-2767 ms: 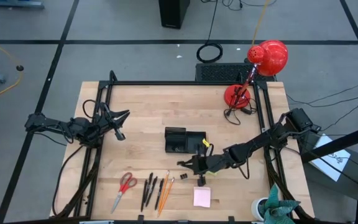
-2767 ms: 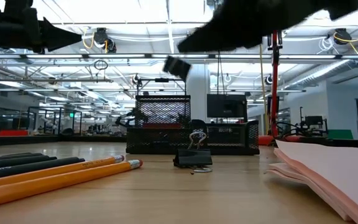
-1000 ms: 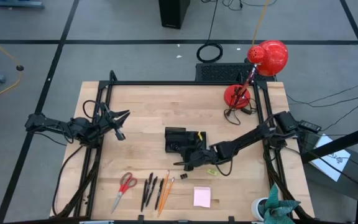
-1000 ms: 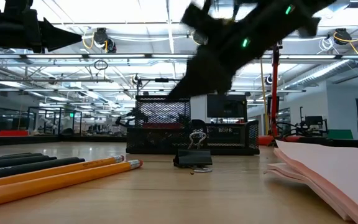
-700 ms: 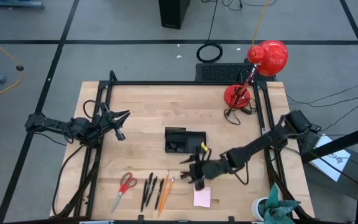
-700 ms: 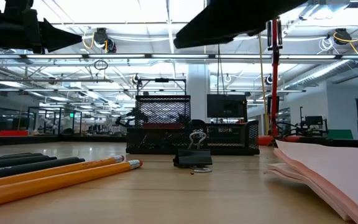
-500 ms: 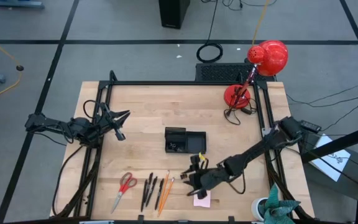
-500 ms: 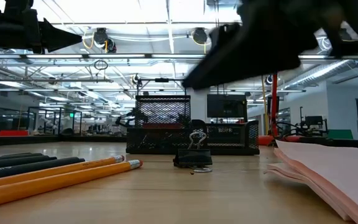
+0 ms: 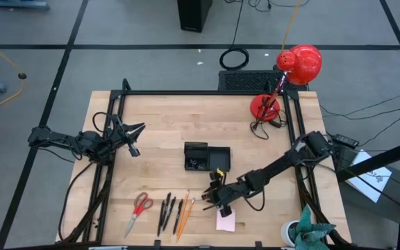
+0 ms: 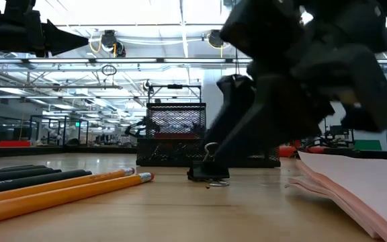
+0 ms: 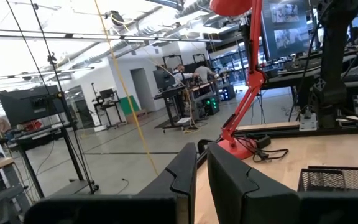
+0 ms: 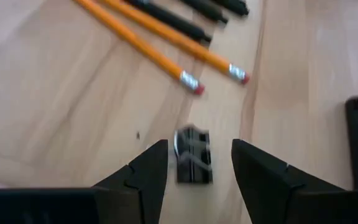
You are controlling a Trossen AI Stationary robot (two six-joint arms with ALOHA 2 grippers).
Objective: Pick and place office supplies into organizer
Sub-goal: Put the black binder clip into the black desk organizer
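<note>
Only the right wrist view shows the right end effector (image 12: 194, 163) open, straddling the binder clip (image 12: 193, 155).

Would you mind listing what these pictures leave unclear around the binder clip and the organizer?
- Binder clip: blurred in the right wrist view; the right gripper is open around it, contact unclear. The arm partly hides it in the low view.
- Organizer: contents too small in the high view, and the mesh hides them in the low view.
- Sticky-note pad: arm covers part of it in the high view.
</note>
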